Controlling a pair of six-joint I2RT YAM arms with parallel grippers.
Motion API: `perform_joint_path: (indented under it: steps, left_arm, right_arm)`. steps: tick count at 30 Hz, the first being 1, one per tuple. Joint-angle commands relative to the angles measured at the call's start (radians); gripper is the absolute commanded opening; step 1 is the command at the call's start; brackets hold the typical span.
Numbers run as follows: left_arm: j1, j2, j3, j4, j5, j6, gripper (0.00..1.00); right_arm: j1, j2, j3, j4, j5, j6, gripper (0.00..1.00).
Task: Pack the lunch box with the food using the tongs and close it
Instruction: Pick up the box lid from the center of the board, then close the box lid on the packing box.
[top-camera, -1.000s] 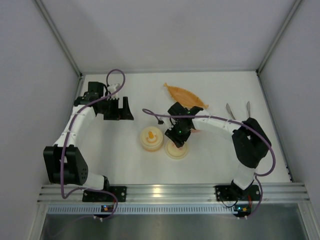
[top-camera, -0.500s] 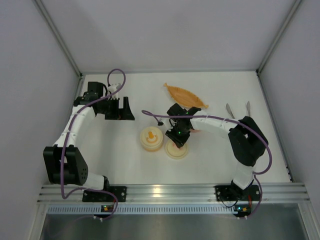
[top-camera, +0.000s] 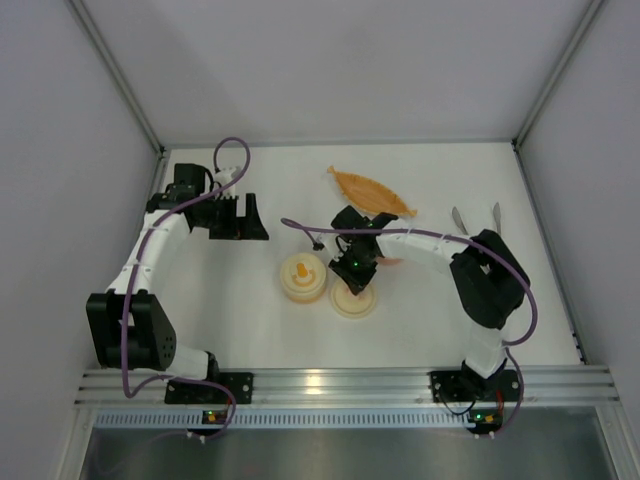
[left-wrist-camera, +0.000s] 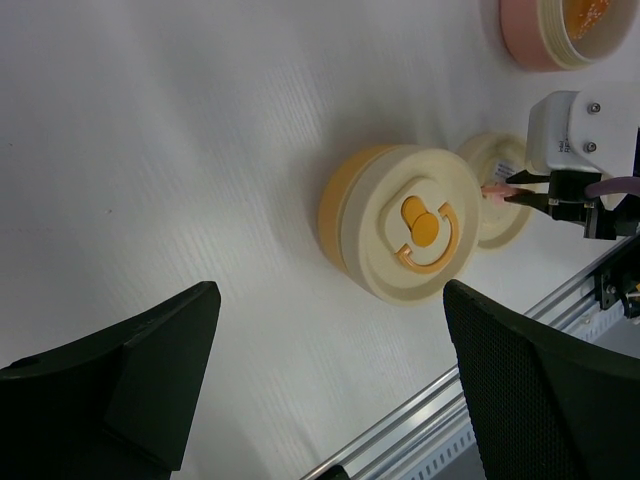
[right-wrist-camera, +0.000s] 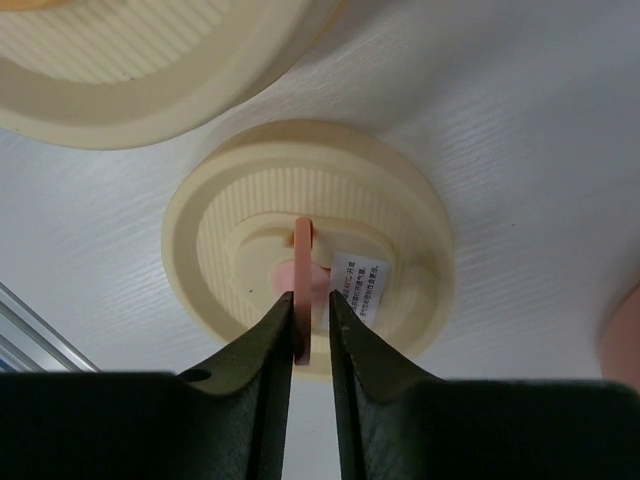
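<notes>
My right gripper (top-camera: 352, 279) hangs over a loose round cream lid (top-camera: 352, 303) at mid-table. In the right wrist view its jaws (right-wrist-camera: 310, 297) straddle the lid's upright pink handle (right-wrist-camera: 303, 250). One finger touches the handle and a slim gap shows at the other. The lid (right-wrist-camera: 215, 215) lies flat on the table. The lunch box's yellow tub (top-camera: 302, 277) stands closed beside it. Its pink tub (left-wrist-camera: 560, 35) is uncovered, with orange food (left-wrist-camera: 590, 12) inside. The tongs (top-camera: 459, 220) lie at the right, partly hidden by my right arm. My left gripper (top-camera: 236, 216) is wide open and empty at the far left.
The long orange boat-shaped dish (top-camera: 370, 190) lies behind the tubs. The right arm's elbow (top-camera: 488, 280) bulks over the right side. White walls close in the table on three sides. An aluminium rail (top-camera: 330, 382) runs along the near edge.
The right jaws have narrowed around the pink handle. The right arm's elbow has shifted slightly left. The left arm has not moved.
</notes>
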Motion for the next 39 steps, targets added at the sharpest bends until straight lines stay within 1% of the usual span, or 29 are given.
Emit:
perform_joint_path:
  steps: [1, 2, 3, 6, 8, 11, 14, 18, 21, 22, 24, 25, 28, 33, 34, 36, 37, 39]
  left_arm:
    - [0.009, -0.014, -0.003, 0.018, 0.032, 0.016, 0.98]
    - [0.011, -0.012, -0.003, 0.018, 0.034, 0.015, 0.98]
    - [0.011, -0.009, -0.003, 0.018, 0.034, 0.015, 0.98]
    - [0.012, -0.007, -0.001, 0.015, 0.034, 0.016, 0.98]
    - [0.012, -0.007, 0.003, 0.014, 0.035, 0.019, 0.98]
    - [0.014, -0.007, 0.006, 0.006, 0.034, 0.026, 0.98]
    - [0.014, -0.007, 0.008, -0.006, 0.049, 0.038, 0.98]
    - [0.014, -0.004, 0.011, -0.025, 0.07, 0.058, 0.98]
    - [0.014, 0.009, 0.02, -0.051, 0.083, 0.079, 0.98]
    - [0.014, 0.011, 0.02, -0.058, 0.084, 0.087, 0.98]
    - [0.014, 0.016, 0.011, -0.057, 0.075, 0.087, 0.98]
    - [0.014, 0.017, 0.006, -0.051, 0.067, 0.079, 0.98]
    - [0.014, 0.023, -0.003, -0.04, 0.058, 0.078, 0.98]
    - [0.014, 0.031, 0.0, -0.043, 0.07, 0.075, 0.98]
    - [0.014, 0.029, -0.001, -0.04, 0.069, 0.075, 0.98]
    - [0.014, 0.031, -0.004, -0.037, 0.067, 0.073, 0.98]
    - [0.014, 0.032, -0.004, -0.039, 0.069, 0.075, 0.98]
    - [0.014, 0.037, -0.004, -0.039, 0.067, 0.075, 0.98]
  right_arm:
    - [0.028, 0.004, 0.046, 0.057, -0.011, 0.017, 0.18]
    - [0.028, 0.003, 0.046, 0.057, -0.013, 0.017, 0.15]
    - [0.028, 0.003, 0.046, 0.054, -0.013, 0.017, 0.09]
    - [0.029, -0.019, 0.045, 0.031, -0.004, 0.001, 0.0]
    - [0.028, -0.04, 0.048, -0.01, -0.004, -0.041, 0.0]
    - [0.014, -0.118, 0.045, -0.049, -0.02, -0.113, 0.0]
    - [0.008, -0.224, 0.054, -0.136, -0.034, -0.19, 0.0]
    - [0.003, -0.312, 0.08, -0.208, -0.04, -0.281, 0.0]
    - [-0.017, -0.345, 0.113, -0.243, -0.028, -0.367, 0.0]
    - [-0.041, -0.347, 0.13, -0.269, -0.022, -0.426, 0.0]
    - [-0.083, -0.336, 0.153, -0.291, -0.027, -0.486, 0.0]
    - [-0.137, -0.327, 0.167, -0.323, -0.037, -0.556, 0.0]
    - [-0.239, -0.272, 0.241, -0.378, -0.1, -0.687, 0.0]
    - [-0.316, -0.183, 0.362, -0.452, -0.073, -0.851, 0.0]
    - [-0.334, -0.165, 0.423, -0.476, -0.064, -0.902, 0.0]
    - [-0.351, -0.081, 0.497, -0.557, -0.06, -0.931, 0.0]
    - [-0.366, -0.054, 0.559, -0.582, -0.065, -0.946, 0.0]
    - [-0.377, 0.001, 0.591, -0.596, -0.067, -0.962, 0.0]
